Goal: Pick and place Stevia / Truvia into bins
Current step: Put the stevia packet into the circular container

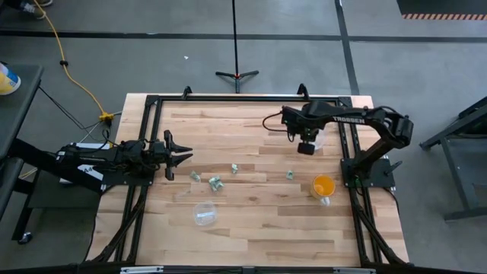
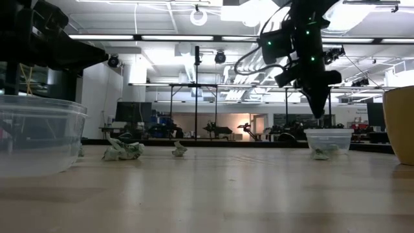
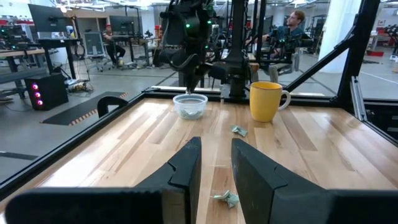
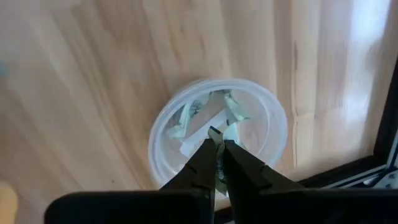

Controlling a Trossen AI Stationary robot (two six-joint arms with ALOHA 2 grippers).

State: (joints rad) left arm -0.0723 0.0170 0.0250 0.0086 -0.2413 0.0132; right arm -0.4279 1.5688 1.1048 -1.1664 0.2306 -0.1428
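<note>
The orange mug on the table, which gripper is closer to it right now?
Right. The right gripper hangs over a clear cup close beside the orange mug. The left gripper sits far across the table near the loose packets.

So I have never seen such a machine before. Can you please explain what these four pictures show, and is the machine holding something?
It is a robot with two dark arms at a wooden table. One picture looks down from above, one looks level across the tabletop, and two come from cameras on the wrists.

The left gripper waits open, raised at the table's left side. The right gripper hangs over a clear plastic cup that already has a few sweetener packets in it. Its fingers are nearly together, and they hold a crumpled packet between them.

On the table lie more crumpled green-and-white packets, a second clear cup near the front, and an orange cup on the right.
</note>
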